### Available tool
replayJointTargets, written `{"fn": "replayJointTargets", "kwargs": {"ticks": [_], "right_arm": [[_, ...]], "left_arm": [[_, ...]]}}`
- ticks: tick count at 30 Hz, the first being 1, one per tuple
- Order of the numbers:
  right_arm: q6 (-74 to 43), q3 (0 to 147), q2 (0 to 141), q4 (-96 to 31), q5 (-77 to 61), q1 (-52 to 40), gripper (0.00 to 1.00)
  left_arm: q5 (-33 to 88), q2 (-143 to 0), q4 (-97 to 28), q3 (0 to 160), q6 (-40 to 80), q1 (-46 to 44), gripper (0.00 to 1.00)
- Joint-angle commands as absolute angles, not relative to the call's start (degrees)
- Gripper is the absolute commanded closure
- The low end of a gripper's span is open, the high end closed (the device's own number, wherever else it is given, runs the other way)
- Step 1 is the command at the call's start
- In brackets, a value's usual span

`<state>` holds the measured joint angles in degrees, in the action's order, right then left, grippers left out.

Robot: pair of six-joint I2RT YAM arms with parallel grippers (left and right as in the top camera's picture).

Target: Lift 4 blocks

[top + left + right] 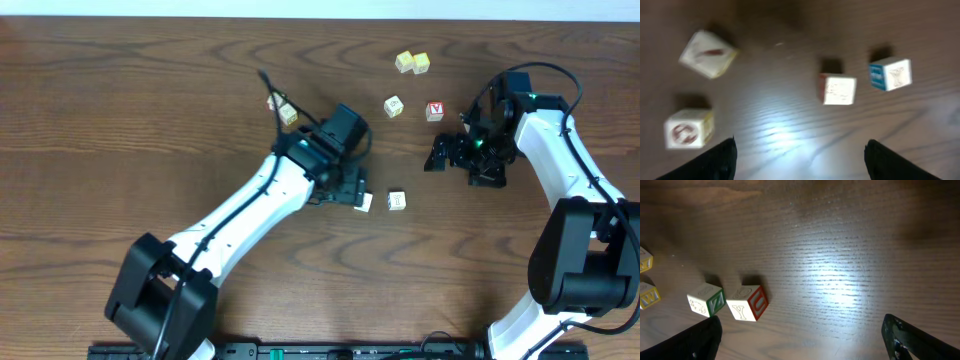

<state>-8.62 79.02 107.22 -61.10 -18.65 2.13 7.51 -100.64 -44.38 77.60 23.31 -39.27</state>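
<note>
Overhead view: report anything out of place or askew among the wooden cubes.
Nothing looks spilled or broken. The small pale wooden cubes lie scattered, not lined up. In the blurred left wrist view, one whitish cube sits turned cornerwise to its neighbours.

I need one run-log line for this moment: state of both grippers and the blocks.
left gripper: open, empty | right gripper: open, empty | blocks: scattered on table, none held

in the left wrist view, four small pale printed blocks (837,89) lie scattered, each apart from the others, one turned askew.
</note>
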Motion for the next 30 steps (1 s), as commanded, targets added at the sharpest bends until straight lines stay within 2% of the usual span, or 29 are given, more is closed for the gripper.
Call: {"fn": "replayJointTargets", "kwargs": {"ticks": [1, 9, 10, 20, 25, 28, 30], "right_arm": [[-7.62, 79.79, 107.37, -61.08, -18.9, 2.15, 0.01], [-7.62, 79.77, 107.37, -62.33, -18.87, 2.15, 0.01], [-7.62, 79.77, 107.37, -62.39, -18.9, 2.15, 0.01], [-7.62, 79.77, 107.37, -62.43, -18.9, 2.15, 0.01], [-7.6, 79.77, 107.37, -62.5, -18.9, 2.15, 0.01], [-7.62, 79.77, 107.37, -62.52, -18.9, 2.15, 0.01], [-7.62, 79.77, 107.37, -62.59, -18.9, 2.15, 0.01]], "left_arm": [[8.27, -103.92, -42.28, 77.78, 20.56, -42.09, 0.18], [4.64, -110.63, -36.82, 77.78, 20.62, -44.23, 0.21], [4.4, -111.55, -36.21, 77.78, 20.64, -44.18, 0.26], [4.45, -116.44, -33.5, 77.78, 25.21, -44.18, 0.32], [4.45, -116.49, -32.6, 77.78, 26.22, -44.18, 0.47], [4.45, -116.49, -32.18, 77.78, 31.42, -44.18, 0.57], [4.45, -116.49, -32.16, 77.78, 33.61, -44.18, 0.59]]}}
